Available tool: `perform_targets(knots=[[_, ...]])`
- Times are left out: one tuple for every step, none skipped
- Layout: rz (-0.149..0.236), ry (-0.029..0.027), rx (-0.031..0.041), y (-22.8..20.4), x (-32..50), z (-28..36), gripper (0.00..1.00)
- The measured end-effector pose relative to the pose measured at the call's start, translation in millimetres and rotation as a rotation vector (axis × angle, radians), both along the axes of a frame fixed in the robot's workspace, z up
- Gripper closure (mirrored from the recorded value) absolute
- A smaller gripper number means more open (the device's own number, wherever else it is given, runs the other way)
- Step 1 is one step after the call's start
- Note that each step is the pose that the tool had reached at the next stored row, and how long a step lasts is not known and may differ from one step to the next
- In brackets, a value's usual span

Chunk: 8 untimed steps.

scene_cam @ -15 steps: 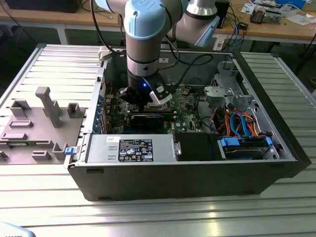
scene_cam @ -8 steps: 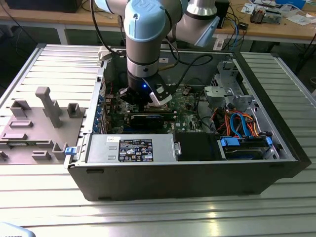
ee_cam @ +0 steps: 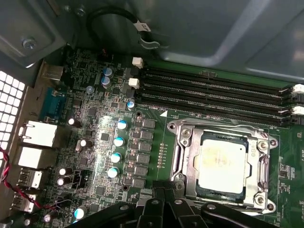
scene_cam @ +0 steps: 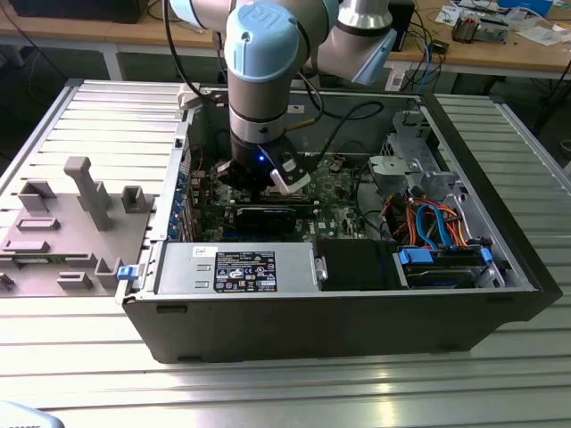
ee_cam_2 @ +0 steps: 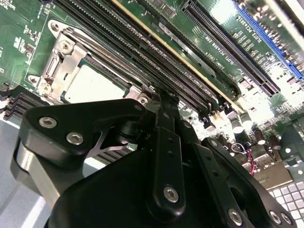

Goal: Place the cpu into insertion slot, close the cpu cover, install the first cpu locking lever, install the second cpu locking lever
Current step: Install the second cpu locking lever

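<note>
The cpu lies flat in the insertion slot on the green motherboard, its pale metal top facing up. The silvery cpu cover lies down around it as a frame. In the second wrist view the cpu and cover sit just beyond my black fingertips. My gripper is shut, its tips pressed together beside the socket's corner with nothing visible between them. In the exterior view the gripper hangs low inside the open computer case, over the board.
Long black memory slots run along one side of the socket. Upright capacitors and rear port blocks stand on the other. A power supply and a drive cage with cables fill the case front. A grey fixture is at the exterior view's left.
</note>
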<state>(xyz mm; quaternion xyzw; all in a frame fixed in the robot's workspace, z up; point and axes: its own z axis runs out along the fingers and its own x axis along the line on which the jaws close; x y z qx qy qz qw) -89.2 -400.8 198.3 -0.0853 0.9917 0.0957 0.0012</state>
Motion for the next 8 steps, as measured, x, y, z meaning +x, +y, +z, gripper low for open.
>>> perform_targets(knots=[[0.0,-0.0004,-0.0024,0.0,0.0,0.9,0.89],[0.0,-0.0005,-0.0059,0.1,0.1,3.3,0.89],[0.0,-0.0001,-0.0098,0.0,0.2,5.8,0.89],[0.0,0.0003,-0.0136,0.2,2.0,6.5,0.89],[0.0,0.0019,-0.0185,0.8,3.8,6.6,0.89],[0.0,0.0039,-0.024,1.4,5.9,6.6,0.89],[0.0,0.0073,-0.0326,2.5,9.6,6.6,0.89],[0.0,0.01,-0.0376,3.3,12.2,6.6,0.89]])
